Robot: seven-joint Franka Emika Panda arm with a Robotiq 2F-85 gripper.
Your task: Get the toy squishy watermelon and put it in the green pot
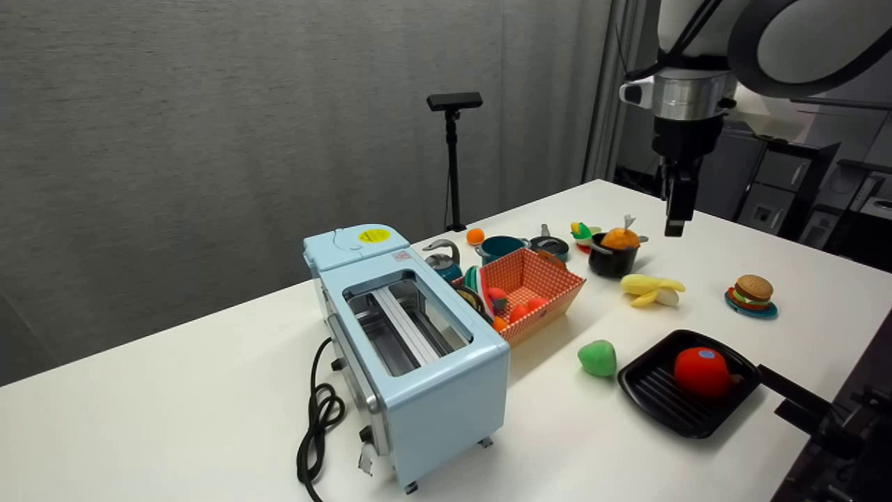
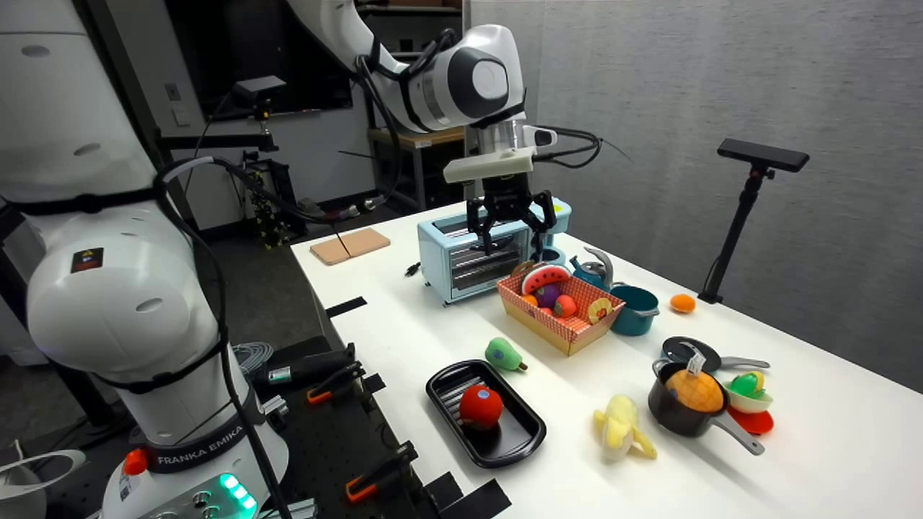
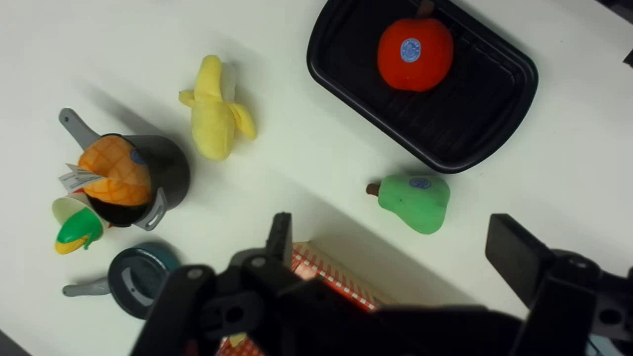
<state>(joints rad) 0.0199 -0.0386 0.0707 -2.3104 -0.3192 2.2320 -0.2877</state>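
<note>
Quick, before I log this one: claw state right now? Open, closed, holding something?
Claw: open, jaws wide apart, holding nothing.

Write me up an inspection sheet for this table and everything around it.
Surface: white table, black tape strips at one edge.
Job's things: watermelon slice in checked basket with other toy food; green pot beside the basket.
Clutter: pear, banana, burger; red fruit in black tray; orange toy in black pot.
Gripper: open above the table; nothing seen in its grip.
Cables: black cord looped beside blue oven; another cable runs along the arm.
Surroundings: grey backdrop; black device on a stand.
</note>
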